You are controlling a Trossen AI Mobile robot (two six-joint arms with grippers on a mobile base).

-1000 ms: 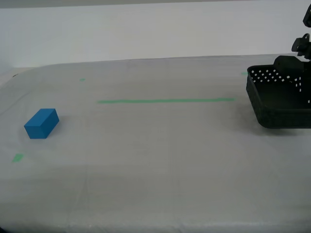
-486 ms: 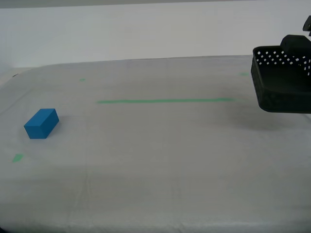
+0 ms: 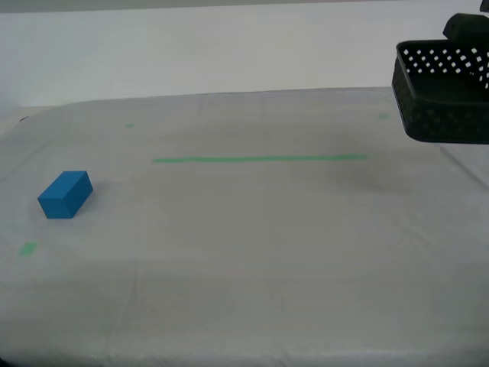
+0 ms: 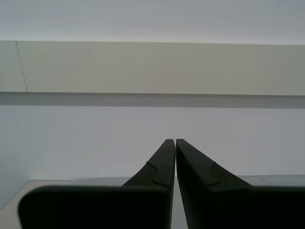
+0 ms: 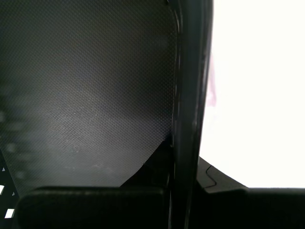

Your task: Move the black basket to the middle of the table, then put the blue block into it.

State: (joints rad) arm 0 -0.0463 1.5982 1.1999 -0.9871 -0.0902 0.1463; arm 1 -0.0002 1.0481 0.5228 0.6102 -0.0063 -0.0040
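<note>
My first end effector (image 5: pixel 183 186) is clamped on a wall of the black basket (image 3: pixel 443 92), airborne at the exterior view's upper right. My second end effector (image 4: pixel 175 157) is pinched closed on nothing. Blue block (image 3: pixel 66 194) sits at left on the surface (image 3: pixel 252 252); carry the basket level toward the green line (image 3: pixel 260 159) and set it down flat before letting go.

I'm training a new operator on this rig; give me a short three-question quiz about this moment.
1. True or false: the black basket rests on the table.
2. What does my first gripper clamp? A) the basket's wall B) the blue block C) nothing
3. Fill in: my second gripper is shut and holds ____.

Key: 1 false, it hangs in the air; 2 A; 3 nothing.
</note>
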